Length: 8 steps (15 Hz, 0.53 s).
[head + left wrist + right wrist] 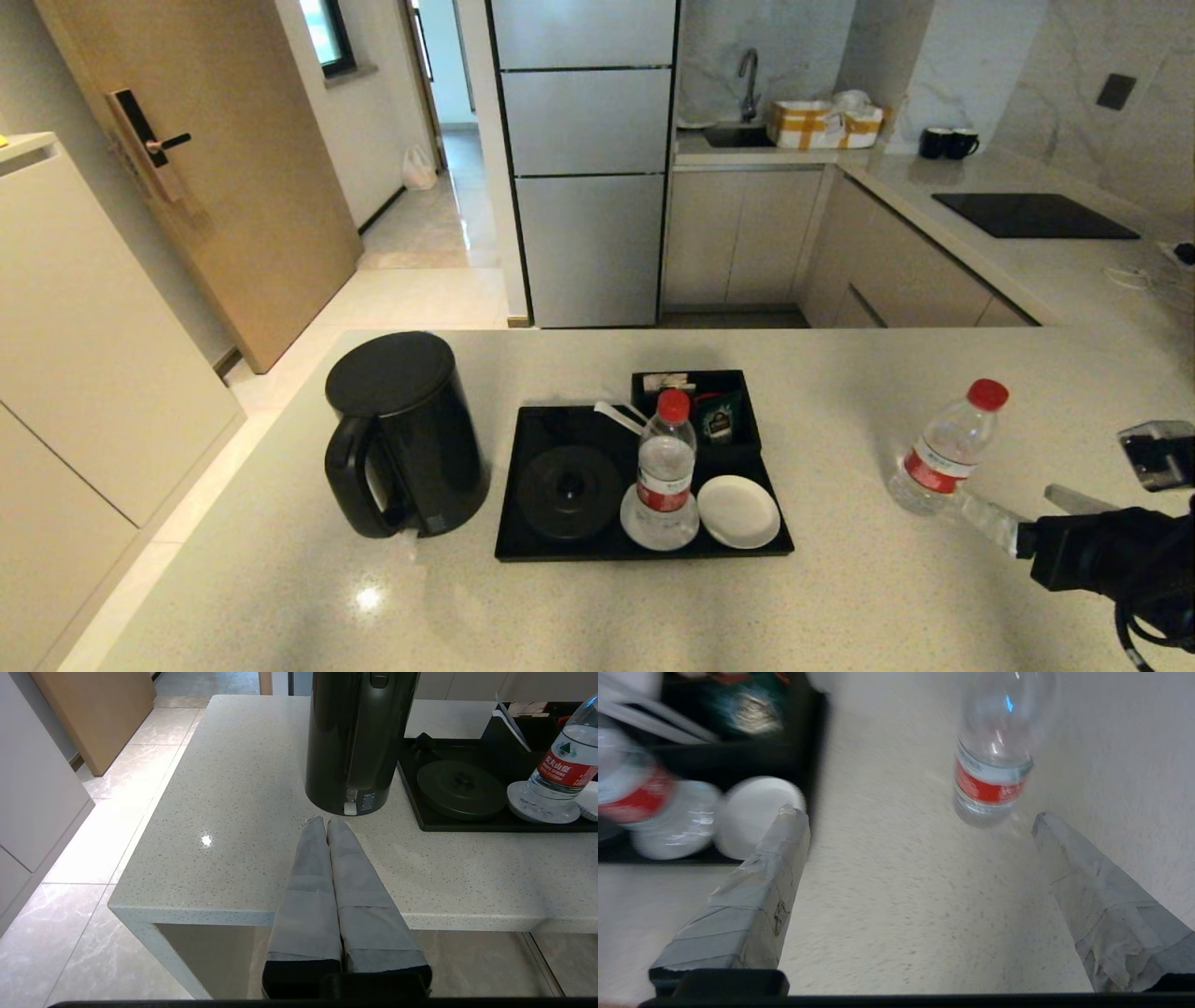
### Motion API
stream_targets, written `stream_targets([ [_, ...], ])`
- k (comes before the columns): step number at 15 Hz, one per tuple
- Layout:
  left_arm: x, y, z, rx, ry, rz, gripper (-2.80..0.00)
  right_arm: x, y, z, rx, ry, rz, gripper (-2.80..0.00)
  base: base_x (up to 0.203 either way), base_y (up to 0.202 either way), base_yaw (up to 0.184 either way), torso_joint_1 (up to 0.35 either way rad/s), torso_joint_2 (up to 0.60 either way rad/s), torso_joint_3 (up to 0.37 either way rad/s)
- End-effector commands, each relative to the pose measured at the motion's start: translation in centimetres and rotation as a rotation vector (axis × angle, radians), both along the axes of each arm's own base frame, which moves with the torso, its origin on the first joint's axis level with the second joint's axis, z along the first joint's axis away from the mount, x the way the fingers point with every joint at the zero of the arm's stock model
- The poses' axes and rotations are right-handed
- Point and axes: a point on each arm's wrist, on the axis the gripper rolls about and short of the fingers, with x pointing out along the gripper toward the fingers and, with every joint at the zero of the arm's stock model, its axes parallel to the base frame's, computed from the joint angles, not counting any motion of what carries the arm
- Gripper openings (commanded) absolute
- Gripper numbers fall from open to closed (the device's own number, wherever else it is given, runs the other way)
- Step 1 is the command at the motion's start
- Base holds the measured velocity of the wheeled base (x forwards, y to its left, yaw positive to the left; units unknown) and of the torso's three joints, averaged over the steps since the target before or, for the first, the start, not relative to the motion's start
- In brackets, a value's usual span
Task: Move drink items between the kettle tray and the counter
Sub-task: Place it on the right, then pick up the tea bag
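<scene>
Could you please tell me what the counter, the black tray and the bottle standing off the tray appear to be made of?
The wide pale speckled counter looks like polished stone or composite: fine flecks and a glossy light reflection. The flat black rectangular tray seems to be plastic or lacquered wood with a smooth, slightly shiny surface; which one is unclear. The small clear red-capped bottle looks like thin transparent plastic with a printed red-and-white label.

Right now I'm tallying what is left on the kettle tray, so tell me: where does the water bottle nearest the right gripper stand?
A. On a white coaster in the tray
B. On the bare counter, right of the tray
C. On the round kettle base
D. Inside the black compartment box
B: that water bottle stands upright on the counter, apart from the kettle tray, just ahead of the open right gripper.
</scene>
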Motion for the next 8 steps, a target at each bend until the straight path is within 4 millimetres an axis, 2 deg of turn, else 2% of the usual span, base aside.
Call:
stream_targets([
  [1, 0.0, 0.0, 0.0, 0.0, 0.001, 0.003, -2.8, -1.9, 0.5, 2.7, 0.0, -0.083, 0.033, 0.0, 0.0, 0.0, 0.0, 0.0, 0.0, 0.0],
  [2, 0.0, 0.0, 0.0, 0.0, 0.001, 0.001, -2.8, -2.3, 0.9, 3.7, 0.017, -0.04, 0.058, -2.8, 0.0, 0.0, 0.0, 0.0, 0.0, 0.0],
  [3, 0.0, 0.0, 0.0, 0.0, 0.001, 0.003, -2.8, -2.4, 1.4, 5.2, 0.041, 0.008, 0.092, -2.8, 0.0, 0.0, 0.0, 0.0, 0.0, 0.0],
  [5, 0.0, 0.0, 0.0, -0.002, 0.001, 0.003, -2.8, -3.2, 3.4, 10.1, 0.105, 0.051, 0.213, -2.8, 0.0, 0.0, 0.0, 0.0, 0.0, 0.0],
  [6, 0.0, 0.0, 0.0, 0.0, 0.001, 0.003, -2.8, -3.7, 4.6, 11.5, 0.141, 0.053, 0.28, -2.8, 0.0, 0.0, 0.0, 0.0, 0.0, 0.0],
  [7, 0.0, 0.0, 0.0, -0.002, -0.001, 0.001, -2.8, -4.1, 5.8, 12.1, 0.163, 0.069, 0.313, -2.8, 0.0, 0.0, 0.0, 0.0, 0.0, 0.0],
  [8, 0.0, 0.0, 0.0, -0.001, 0.001, 0.003, -2.8, -4.1, 6.9, 11.5, 0.15, 0.107, 0.289, -2.8, 0.0, 0.0, 0.0, 0.0, 0.0, 0.0],
])
